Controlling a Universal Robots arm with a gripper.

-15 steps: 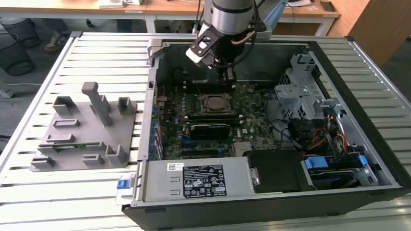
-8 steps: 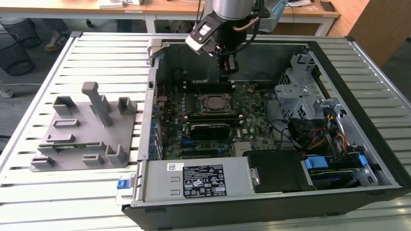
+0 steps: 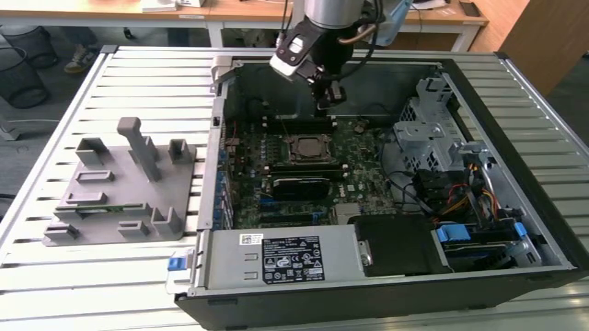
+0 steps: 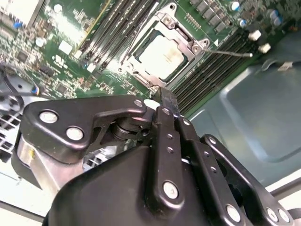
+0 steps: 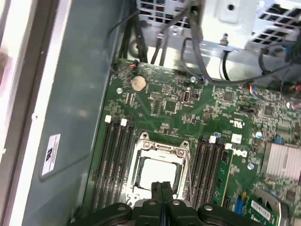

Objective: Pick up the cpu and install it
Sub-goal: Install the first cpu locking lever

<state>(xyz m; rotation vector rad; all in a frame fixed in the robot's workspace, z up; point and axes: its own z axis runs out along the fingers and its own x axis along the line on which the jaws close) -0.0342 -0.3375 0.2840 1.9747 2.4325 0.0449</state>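
Note:
The cpu (image 3: 305, 149) lies flat in the black socket frame (image 3: 303, 160) on the green motherboard inside the open computer case. Its silvery-white top shows in both wrist views (image 4: 161, 56) (image 5: 157, 172). My gripper (image 3: 327, 102) hangs above the board, just beyond the socket's far side in the exterior view. Its two dark fingers (image 5: 156, 189) are pressed together with nothing between them. In the second wrist view the gripper (image 4: 167, 95) points toward the socket edge without touching the cpu.
A grey fixture (image 3: 120, 189) with upright blocks sits on the slatted table at the exterior view's left. Memory slots (image 5: 115, 160) flank the socket. A metal drive cage (image 3: 432, 127) and cable bundles (image 3: 460, 193) crowd the exterior view's right; the power supply (image 3: 285, 256) lies in front.

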